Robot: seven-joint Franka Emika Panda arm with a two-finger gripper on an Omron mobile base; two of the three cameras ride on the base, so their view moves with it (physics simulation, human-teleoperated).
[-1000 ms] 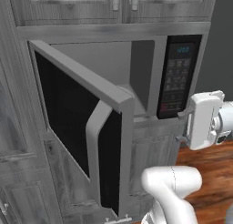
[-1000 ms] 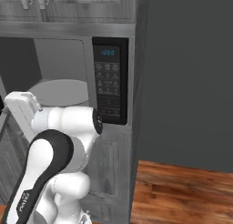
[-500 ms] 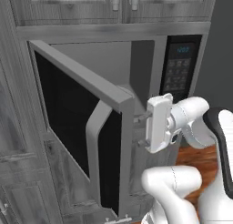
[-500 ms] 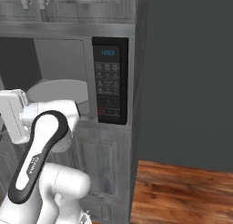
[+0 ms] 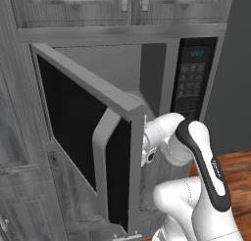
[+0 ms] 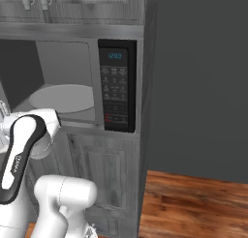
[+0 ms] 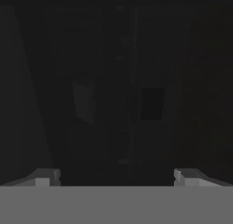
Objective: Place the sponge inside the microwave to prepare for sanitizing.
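One microwave [image 5: 147,88], door [image 5: 83,137] swung wide; display [image 6: 115,55] digits read 1200. Right base view alone shows turntable [image 6: 63,97]. My gripper [image 7: 116,175]: tips wide apart at six o'clock, empty, facing dark glass. Sponge's place: cannot tell.

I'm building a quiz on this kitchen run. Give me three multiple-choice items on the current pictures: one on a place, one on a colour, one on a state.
1. Where is the keypad on the microwave?
A. right of the cavity
B. left of the cavity
C. under the door

2. What colour are the display digits?
A. red
B. blue-green
C. yellow

3. How does the door stand?
A. shut
B. taken off
C. swung open

Answers:
1 A: in both base views the keypad sits right of the cavity.
2 B: the digits glow blue-green on the black panel.
3 C: the door stands out to the left, and the turntable shows inside.
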